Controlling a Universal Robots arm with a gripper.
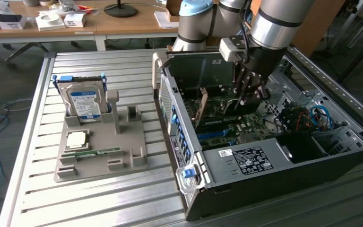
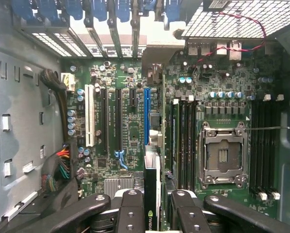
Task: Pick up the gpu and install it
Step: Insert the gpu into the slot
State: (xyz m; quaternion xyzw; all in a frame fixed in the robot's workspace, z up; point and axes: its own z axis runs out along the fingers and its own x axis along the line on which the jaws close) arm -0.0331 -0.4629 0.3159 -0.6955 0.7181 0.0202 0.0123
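Slatted aluminium makes up the worktop [image 1: 106, 198] on my screen. Wooden desks [image 1: 125, 23] cluttered with small boxes stand behind it, and cables trail on the floor to one side.

An open computer case [image 1: 282, 179] lies on the slats, and the arm reaches down into it. Well away from the end effector [image 1: 245, 101], outside the case, a grey fixture tray [image 1: 99, 165] carries the hard drive [image 1: 83, 104] upright and the memory stick [image 1: 93, 152] lying flat. I see no card in the tray, so I judge the pick-up done.

On the wrist view the end effector is clamped narrow, its fingers [image 2: 130, 208] pressed against both faces of the gpu [image 2: 151, 174]. The card stands edge-on between them, extending out past the fingertips toward the motherboard [image 2: 120, 126]. Straight ahead of the end effector, the card's edge lines up with the long blue slot [image 2: 146, 116] and hides that slot's nearer end.

I cannot tell whether the connector has entered the slot or only hangs just above it. The grip is not released, so I count the install as under way and not finished. Off to one side of the end effector, the bare processor socket [image 2: 221, 155] sits open between its rows of memory slots.
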